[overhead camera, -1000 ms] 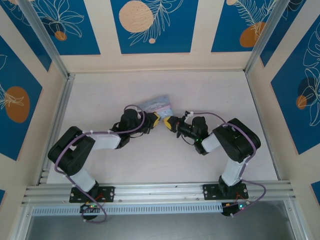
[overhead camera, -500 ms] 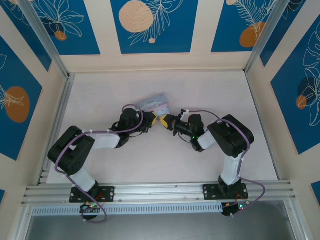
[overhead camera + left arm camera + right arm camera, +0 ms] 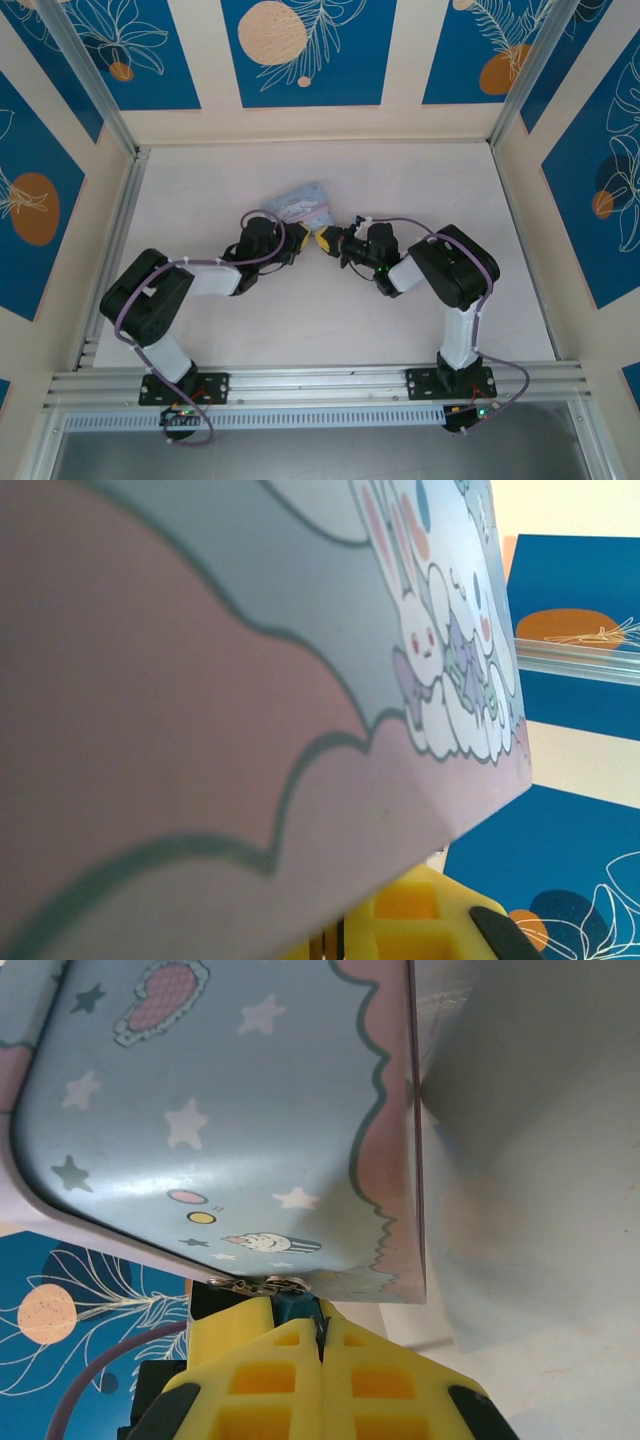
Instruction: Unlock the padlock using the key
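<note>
Padlock (image 3: 297,1307), teal, sat at the 6 o'clock edge of the cartoon tin (image 3: 220,1110). Overhead, the left gripper (image 3: 345,938) lay at the tin's 6 o'clock, its closure impossible to tell. The right gripper (image 3: 320,1355) at 4 o'clock held its closed yellow fingers at the padlock.

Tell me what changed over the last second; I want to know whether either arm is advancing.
The right arm swung left, carrying the right gripper closer to the tin, which shifted slightly left and turned. The left arm barely moved. The padlock sits just beyond the right gripper's closed fingertips now; no grasp or release is visible.
</note>
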Robot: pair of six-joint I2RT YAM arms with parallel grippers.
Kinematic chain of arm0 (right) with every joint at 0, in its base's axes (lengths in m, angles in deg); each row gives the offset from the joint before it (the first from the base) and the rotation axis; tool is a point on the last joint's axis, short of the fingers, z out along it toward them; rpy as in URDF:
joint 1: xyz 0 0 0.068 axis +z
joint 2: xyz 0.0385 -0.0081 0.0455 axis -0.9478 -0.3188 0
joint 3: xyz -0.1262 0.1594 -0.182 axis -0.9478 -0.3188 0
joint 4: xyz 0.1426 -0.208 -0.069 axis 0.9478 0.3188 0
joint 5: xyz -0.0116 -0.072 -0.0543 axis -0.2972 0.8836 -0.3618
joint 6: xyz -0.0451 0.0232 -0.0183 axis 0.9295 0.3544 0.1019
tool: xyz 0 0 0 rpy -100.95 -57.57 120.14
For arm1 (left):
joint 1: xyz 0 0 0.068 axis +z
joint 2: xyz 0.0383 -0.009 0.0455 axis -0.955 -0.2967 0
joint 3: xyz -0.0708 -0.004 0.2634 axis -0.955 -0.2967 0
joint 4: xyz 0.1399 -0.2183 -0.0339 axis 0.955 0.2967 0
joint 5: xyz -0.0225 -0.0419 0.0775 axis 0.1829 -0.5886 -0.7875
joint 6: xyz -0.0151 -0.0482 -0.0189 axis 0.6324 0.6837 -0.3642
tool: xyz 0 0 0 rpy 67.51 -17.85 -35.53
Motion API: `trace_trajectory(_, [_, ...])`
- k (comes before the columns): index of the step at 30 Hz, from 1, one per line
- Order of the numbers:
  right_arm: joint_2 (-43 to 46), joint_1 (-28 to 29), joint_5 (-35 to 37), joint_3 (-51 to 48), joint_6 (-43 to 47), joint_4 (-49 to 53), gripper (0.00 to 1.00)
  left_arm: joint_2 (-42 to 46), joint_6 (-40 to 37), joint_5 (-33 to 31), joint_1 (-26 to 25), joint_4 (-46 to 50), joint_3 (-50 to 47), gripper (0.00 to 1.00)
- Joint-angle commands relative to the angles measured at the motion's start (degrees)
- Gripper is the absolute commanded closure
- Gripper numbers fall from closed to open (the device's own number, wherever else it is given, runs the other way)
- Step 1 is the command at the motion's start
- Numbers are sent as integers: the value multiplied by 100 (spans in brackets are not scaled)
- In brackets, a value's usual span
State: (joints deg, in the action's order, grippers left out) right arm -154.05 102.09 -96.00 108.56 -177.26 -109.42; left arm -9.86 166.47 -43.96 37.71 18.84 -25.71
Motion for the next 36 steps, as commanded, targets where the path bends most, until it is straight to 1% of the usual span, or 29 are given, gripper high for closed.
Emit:
trace_trajectory(1, [-97,66,-399,10,237,-385,100,45,-8,1562,-382,-619,154,100])
trace_trajectory(7, [-104,-305,-1458,249,858,-211,100,145,-210,1831,-346,-393,215,100])
trace_trajectory(11, [-75,-376,-1808,366,1067,-43,100,163,-252,1924,-326,-361,203,100])
trace_trajectory(15, [-74,-382,-1877,460,1109,25,100,138,-329,2054,-321,-299,280,100])
trace_trajectory(21, [-117,-141,-1845,848,872,-11,100,37,-390,2173,-333,-136,426,100])
trace_trajectory(24, [-36,-202,-1783,794,929,181,100,102,-404,2019,-325,9,336,100])
trace_trajectory(26, [16,-267,-1744,684,921,191,100,193,-376,1796,-308,151,224,100])
trace_trajectory(29, [107,-359,-1672,510,920,201,90,339,-293,1374,-274,396,24,100])
trace_trajectory(32, [222,-421,-1596,344,952,246,75,450,-220,1031,-220,509,-150,100])
trace_trajectory(36, [430,-473,-1533,145,1068,451,61,507,-240,907,-144,621,-206,100])
